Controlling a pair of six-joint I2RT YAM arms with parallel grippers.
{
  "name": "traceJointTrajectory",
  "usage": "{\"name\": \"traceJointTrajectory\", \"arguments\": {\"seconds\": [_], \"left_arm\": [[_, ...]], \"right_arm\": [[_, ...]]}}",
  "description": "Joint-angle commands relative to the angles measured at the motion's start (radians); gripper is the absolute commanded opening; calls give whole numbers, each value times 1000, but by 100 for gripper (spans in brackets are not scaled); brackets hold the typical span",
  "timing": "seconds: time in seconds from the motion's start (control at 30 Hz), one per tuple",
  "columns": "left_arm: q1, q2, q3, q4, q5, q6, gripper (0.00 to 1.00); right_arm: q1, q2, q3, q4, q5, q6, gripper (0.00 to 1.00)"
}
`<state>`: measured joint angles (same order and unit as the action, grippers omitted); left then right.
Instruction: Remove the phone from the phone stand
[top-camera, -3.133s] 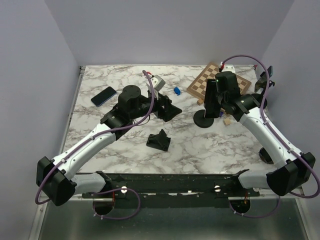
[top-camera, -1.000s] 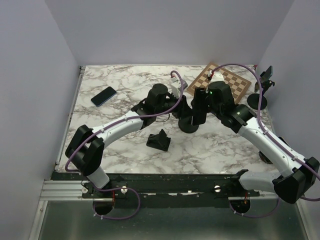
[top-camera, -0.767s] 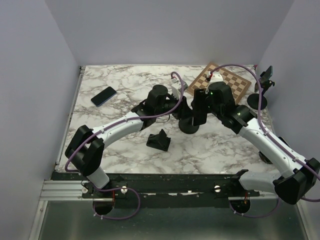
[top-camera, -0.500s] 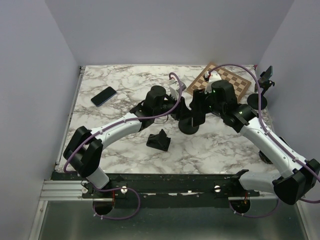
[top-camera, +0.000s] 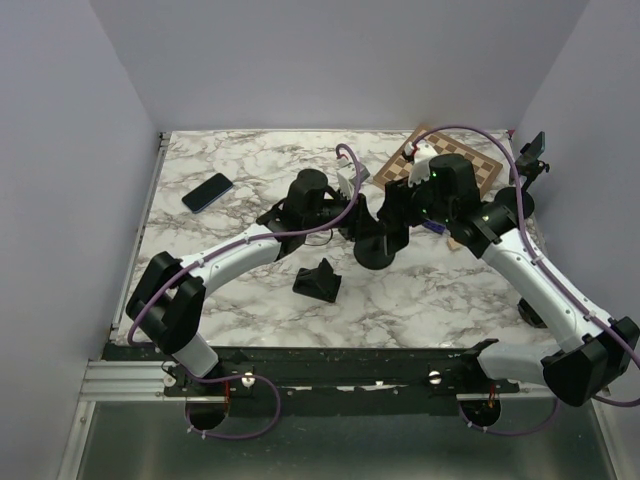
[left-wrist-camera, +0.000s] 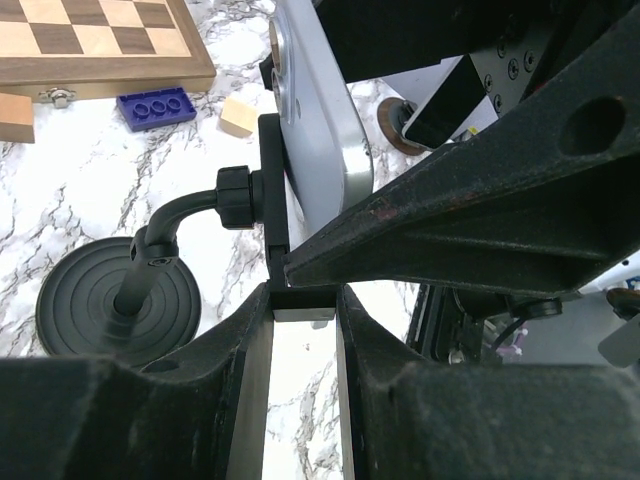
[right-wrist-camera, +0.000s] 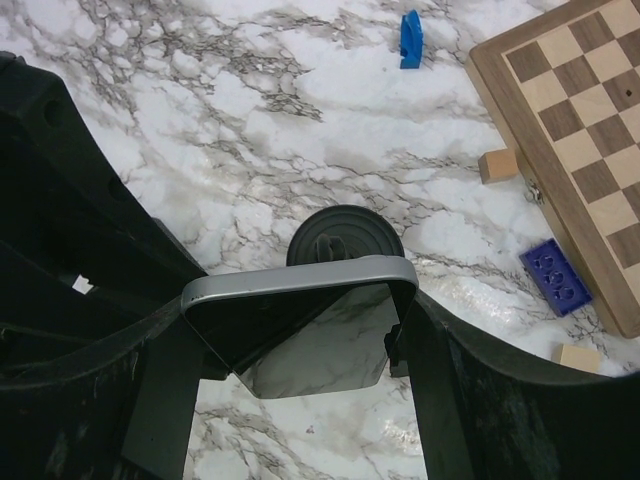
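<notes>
The phone (right-wrist-camera: 300, 283), silver-edged with a dark screen, stands upright between my right gripper's (right-wrist-camera: 300, 330) fingers, which are shut on its two sides. In the left wrist view its silver back (left-wrist-camera: 320, 130) rests against the cradle of the black phone stand (left-wrist-camera: 268, 180). The stand's round base (top-camera: 378, 252) sits on the marble table in the middle. My left gripper (left-wrist-camera: 303, 300) is shut on the lower block of the stand's cradle, just under the phone. In the top view the two grippers meet over the stand, left gripper (top-camera: 352, 215) and right gripper (top-camera: 396, 210).
A chessboard (top-camera: 440, 165) lies at the back right, with a blue brick (right-wrist-camera: 553, 277) and wooden blocks (right-wrist-camera: 497, 164) beside it. A second dark phone (top-camera: 207, 191) lies at the back left. A small black stand (top-camera: 318, 280) sits near the front. Another stand with a phone (top-camera: 530, 160) is at the far right.
The stand and phone have shifted a little left. My right wrist has tilted back with the phone in it. My left gripper has closed in on the stand's cradle.
</notes>
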<state>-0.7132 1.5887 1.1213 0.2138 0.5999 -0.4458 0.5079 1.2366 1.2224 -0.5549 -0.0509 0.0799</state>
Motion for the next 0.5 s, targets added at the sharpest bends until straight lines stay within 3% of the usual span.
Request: {"name": "traceJointTrajectory", "arguments": {"seconds": [0.0,0.27,0.47], "left_arm": [[18,-10,15,16,62,17,0],[25,-1,25,13,75,6,0],[29,7,30,5,71,1,0]], "right_arm": [[-8,-20,34,-42,-127,-50,1],[-8,4,94,-115,-266,-60,1],[-8,-48,69,-71,-341,-6,1]]}}
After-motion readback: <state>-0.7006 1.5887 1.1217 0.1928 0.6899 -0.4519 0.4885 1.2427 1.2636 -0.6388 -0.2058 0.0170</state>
